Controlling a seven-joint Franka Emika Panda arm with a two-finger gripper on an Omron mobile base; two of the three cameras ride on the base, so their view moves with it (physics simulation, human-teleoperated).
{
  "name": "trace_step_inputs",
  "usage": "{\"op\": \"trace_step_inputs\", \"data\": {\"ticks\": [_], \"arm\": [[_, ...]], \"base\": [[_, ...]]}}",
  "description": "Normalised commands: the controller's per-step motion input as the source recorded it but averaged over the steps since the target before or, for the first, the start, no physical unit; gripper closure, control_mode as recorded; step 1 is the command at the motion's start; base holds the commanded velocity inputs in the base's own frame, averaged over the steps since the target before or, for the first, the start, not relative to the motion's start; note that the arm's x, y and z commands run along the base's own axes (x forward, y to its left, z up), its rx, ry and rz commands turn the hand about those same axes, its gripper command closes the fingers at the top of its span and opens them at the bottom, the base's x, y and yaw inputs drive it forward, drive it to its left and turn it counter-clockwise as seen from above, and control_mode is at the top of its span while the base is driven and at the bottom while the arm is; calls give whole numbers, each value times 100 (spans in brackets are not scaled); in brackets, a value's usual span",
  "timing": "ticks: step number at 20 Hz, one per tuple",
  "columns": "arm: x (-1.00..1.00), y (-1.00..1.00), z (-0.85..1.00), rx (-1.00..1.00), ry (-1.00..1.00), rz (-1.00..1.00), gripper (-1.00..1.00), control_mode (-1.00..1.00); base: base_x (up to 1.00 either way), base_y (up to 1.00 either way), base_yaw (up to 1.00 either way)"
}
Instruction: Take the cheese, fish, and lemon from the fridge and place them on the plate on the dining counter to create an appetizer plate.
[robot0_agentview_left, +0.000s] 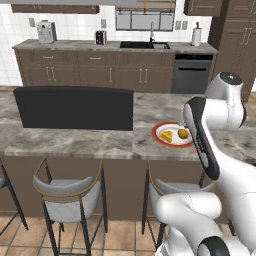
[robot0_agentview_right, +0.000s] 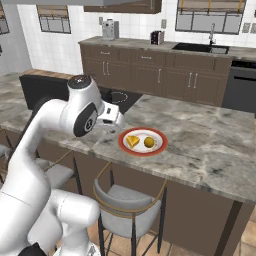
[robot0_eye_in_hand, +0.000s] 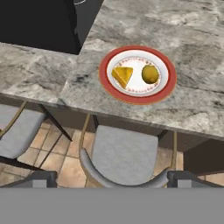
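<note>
The claw (robot0_eye_in_hand: 112, 178) stands apart: in the hand view its two dark tips show far from each other, cut off by the bottom edge, and in the left base view the white arm's own links hide the hand. In the left base view the arm also covers the right edge of the round white plate with a wide red rim (robot0_agentview_left: 161, 135).

The hand view looks down on the plate (robot0_eye_in_hand: 136, 99) from above and shows its whole rim, which the left base view does not. The right base view shows the plate (robot0_agentview_right: 142, 150) whole as well, lying near the front edge of the long grey marbled stone bench (robot0_agentview_right: 210, 140).

On the plate lie two things, side by side and slightly apart: the small yellow-orange triangular cheese wedge (robot0_eye_in_hand: 123, 76) and the small round yellow-orange lemon (robot0_eye_in_hand: 150, 74). Both show in the left base view too, cheese (robot0_agentview_left: 167, 135) and lemon (robot0_agentview_left: 183, 133), and in the right base view, cheese (robot0_agentview_right: 132, 141) and lemon (robot0_agentview_right: 149, 142).

The black rectangular inset (robot0_agentview_left: 75, 108) in the bench lies well to the plate's left. Grey-cushioned stools with thin metal frames (robot0_eye_in_hand: 124, 157) stand below the bench edge.
</note>
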Motion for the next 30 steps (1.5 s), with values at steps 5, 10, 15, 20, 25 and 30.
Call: {"op": "trace_step_inputs", "data": {"ticks": [5,10,15,20,25,30], "arm": [[-69,50,0,-7,-14,0,-100,-100],[-51,7,15,-1,-6,0,-100,-100],[-45,-6,17,0,-3,1,-100,-100],[-47,-15,12,0,-4,5,-100,-100],[-26,-3,7,0,-5,3,-100,-100],[3,0,0,0,0,0,-100,100]], "base": [[0,0,0],[0,0,0],[0,0,0],[0,0,0],[0,0,0],[6,0,0]]}}
